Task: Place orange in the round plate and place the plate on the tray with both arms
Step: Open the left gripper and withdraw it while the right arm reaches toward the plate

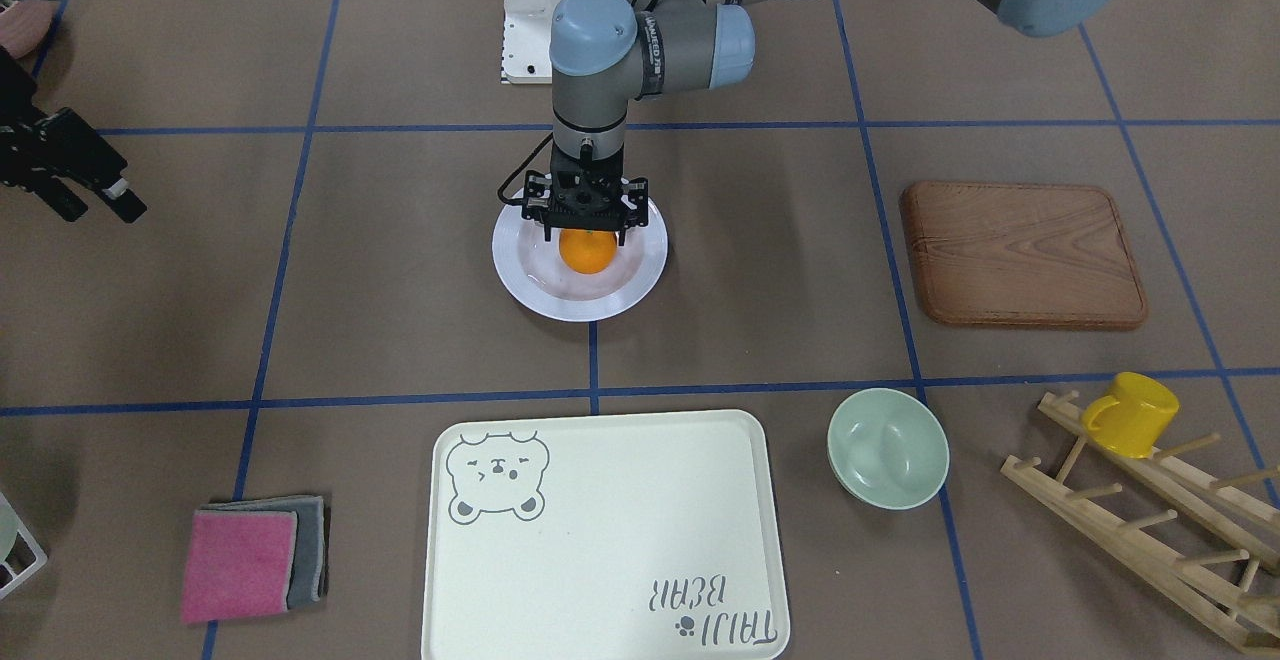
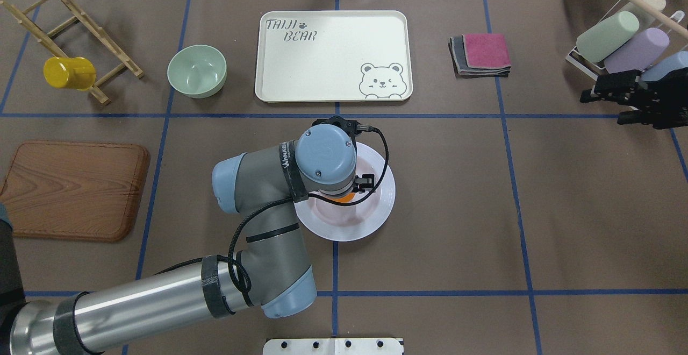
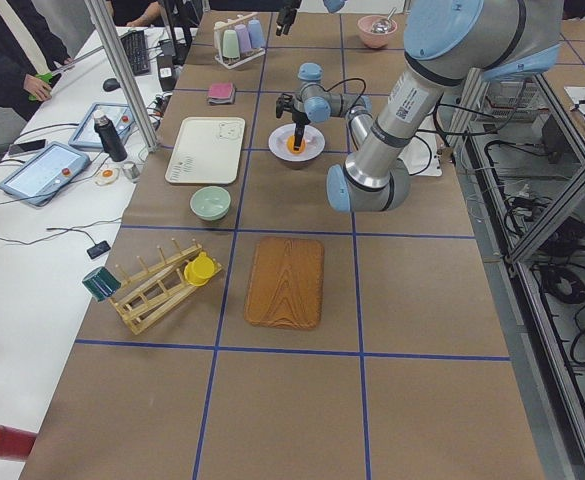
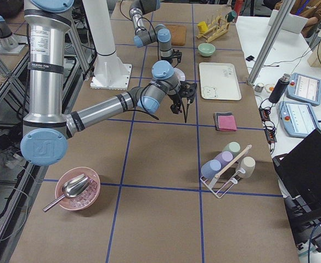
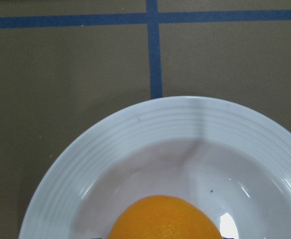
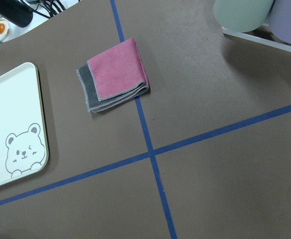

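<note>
- We see the brown table [image 1: 750, 340], taped into squares with blue lines.
- The left arm [image 2: 269, 220] reaches across it to the middle and points straight down.
- The tray [image 1: 600, 540] lies flat on the side away from the robot, across a blue line from the plate.
- The round plate [image 1: 515, 285] rests on the table, not yet on the tray.
- The right gripper [image 1: 103, 210] hovers over the open table, well apart from the plate, with its jaws spread.
- The left gripper [image 1: 586, 237] hangs over the plate with a finger on either side of the fruit; it is not pinching.
- The orange [image 1: 588, 252] sits in the plate's sunken centre.
</note>
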Controlling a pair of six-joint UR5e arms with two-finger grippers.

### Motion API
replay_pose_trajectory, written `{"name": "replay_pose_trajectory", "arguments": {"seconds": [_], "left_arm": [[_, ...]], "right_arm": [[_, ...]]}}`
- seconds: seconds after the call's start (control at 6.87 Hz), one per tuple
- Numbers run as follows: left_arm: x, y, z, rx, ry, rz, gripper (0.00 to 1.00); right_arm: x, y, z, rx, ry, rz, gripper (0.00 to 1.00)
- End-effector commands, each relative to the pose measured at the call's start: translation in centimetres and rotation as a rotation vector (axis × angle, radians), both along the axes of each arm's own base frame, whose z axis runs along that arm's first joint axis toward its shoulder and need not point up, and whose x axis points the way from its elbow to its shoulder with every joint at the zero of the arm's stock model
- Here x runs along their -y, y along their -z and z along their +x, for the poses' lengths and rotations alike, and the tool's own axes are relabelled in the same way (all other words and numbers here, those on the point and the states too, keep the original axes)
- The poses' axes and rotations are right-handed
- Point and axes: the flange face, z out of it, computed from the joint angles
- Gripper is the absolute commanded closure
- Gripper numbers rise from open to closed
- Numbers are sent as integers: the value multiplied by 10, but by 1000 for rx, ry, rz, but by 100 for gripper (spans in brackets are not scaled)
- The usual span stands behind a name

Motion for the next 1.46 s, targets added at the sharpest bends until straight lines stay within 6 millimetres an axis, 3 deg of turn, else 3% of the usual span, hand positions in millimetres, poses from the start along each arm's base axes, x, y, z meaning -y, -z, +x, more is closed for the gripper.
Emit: {"name": "replay_pose_trajectory", "arguments": {"seconds": [0.0, 0.15, 0.29, 0.44, 0.58, 0.87, 1.02, 1.17, 1.31], "left_arm": [[58, 0, -84, 18, -83, 41, 1], [98, -35, -167, 50, -140, 87, 1], [140, -83, -242, 82, -190, 135, 1], [172, -124, -308, 123, -228, 194, 1], [190, -177, -386, 175, -251, 235, 1], [200, -282, -544, 137, -295, 200, 1], [194, -339, -603, 154, -293, 170, 1], [185, -376, -657, 161, -243, 120, 1], [185, -406, -677, 161, -214, 49, 1]], "right_arm": [[-25, 35, -53, 56, -110, -53, 0], [-34, 45, -81, 83, -149, -76, 0], [-50, 56, -114, 121, -226, -108, 0], [-70, 66, -149, 168, -309, -134, 0], [-96, 77, -179, 223, -362, -156, 0], [-146, 94, -229, 310, -449, -168, 0], [-163, 95, -241, 328, -468, -171, 0], [-174, 95, -253, 341, -478, -177, 1], [-179, 96, -276, 369, -517, -199, 2]]}}
